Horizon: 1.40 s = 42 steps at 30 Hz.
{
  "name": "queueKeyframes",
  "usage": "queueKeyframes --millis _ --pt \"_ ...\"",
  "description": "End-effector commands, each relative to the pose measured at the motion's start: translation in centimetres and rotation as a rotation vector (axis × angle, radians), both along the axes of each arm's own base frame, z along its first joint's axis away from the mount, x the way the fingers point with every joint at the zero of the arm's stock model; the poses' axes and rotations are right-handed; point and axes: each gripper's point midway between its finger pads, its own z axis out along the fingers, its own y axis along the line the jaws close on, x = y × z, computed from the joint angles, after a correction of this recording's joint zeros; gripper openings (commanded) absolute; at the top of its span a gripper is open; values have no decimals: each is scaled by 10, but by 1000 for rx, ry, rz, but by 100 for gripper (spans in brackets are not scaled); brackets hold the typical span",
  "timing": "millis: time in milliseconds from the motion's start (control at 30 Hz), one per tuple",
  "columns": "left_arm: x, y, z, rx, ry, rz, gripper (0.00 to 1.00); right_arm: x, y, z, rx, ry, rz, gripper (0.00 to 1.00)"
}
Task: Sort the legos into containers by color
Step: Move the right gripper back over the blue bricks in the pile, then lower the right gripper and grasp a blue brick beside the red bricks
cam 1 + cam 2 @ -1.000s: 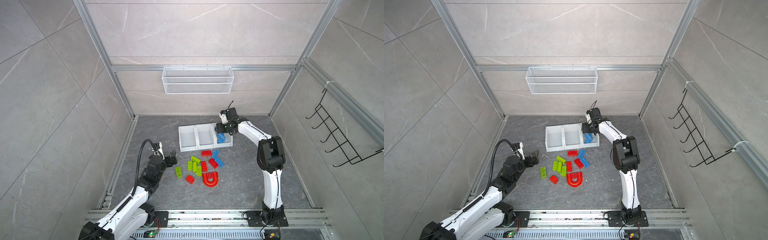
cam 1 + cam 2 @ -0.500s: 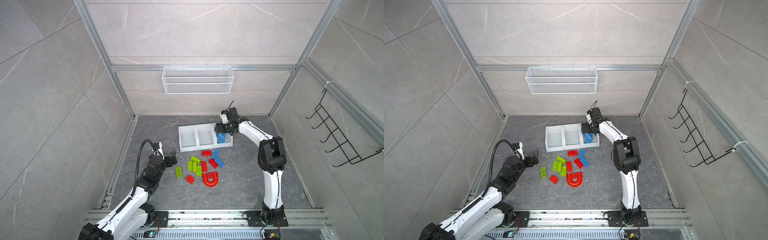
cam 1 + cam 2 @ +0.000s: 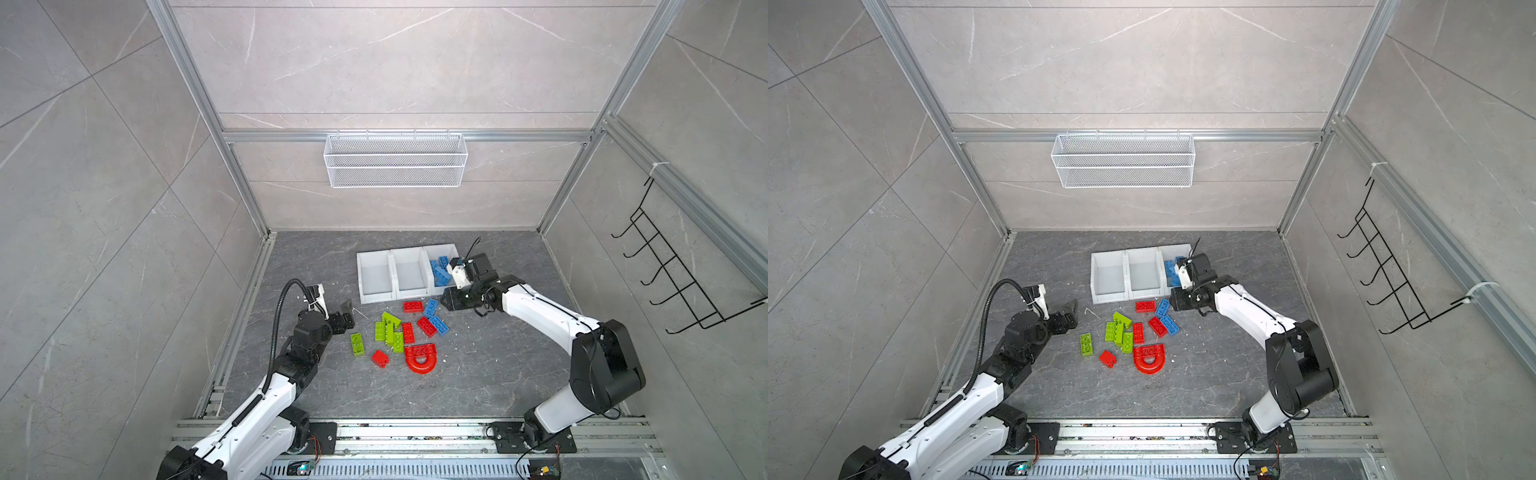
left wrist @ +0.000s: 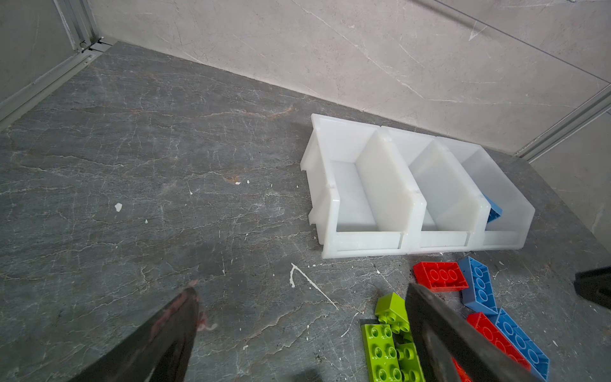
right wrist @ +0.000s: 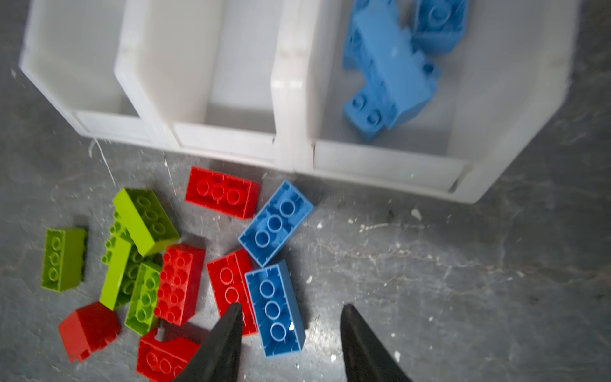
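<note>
The three white containers (image 3: pixel 376 297) stand in a row at the back of the floor. The right-hand one holds several blue legos (image 3: pixel 439 271); the other two look empty. Loose legos lie in front: green bricks (image 3: pixel 388 331), red bricks (image 3: pixel 412 306), a red arch (image 3: pixel 420 362) and two blue bricks (image 3: pixel 431 308). My right gripper (image 3: pixel 446 300) hangs open just in front of the right container, beside those blue bricks; in the right wrist view a blue brick (image 5: pixel 276 311) lies on the floor below its open jaws (image 5: pixel 291 307). My left gripper (image 3: pixel 347 316) is open and empty, left of the pile.
A white wire basket (image 3: pixel 395 166) hangs on the back wall, and a black hook rack (image 3: pixel 681 282) on the right wall. Aluminium rails run along the floor's edges. White flecks and a scratch mark (image 4: pixel 307 281) dot the grey floor.
My right gripper has drawn back from over the right-hand container and moved toward the loose bricks in front of it. The left arm has not moved.
</note>
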Motion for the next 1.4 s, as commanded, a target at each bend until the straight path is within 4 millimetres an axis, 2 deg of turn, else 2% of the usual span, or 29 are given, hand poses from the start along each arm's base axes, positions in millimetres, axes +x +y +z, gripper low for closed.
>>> queueKeyframes --millis 0,167,500,867,1033,1367 --pt "5 -3 13 -12 -37 -10 100 -29 -10 -21 -96 69 -26 49" --pt "5 3 15 1 -34 21 99 -64 -8 -50 -182 173 27 49" --pt "5 3 14 -2 -33 24 100 -72 -4 -62 -148 176 36 51" --pt "5 1 12 0 -30 13 100 -64 2 -71 -176 218 40 57" --pt "5 2 12 1 -32 19 99 -55 8 -69 -180 214 63 59" --pt "6 5 13 11 -32 32 99 -36 16 -77 -218 229 108 59"
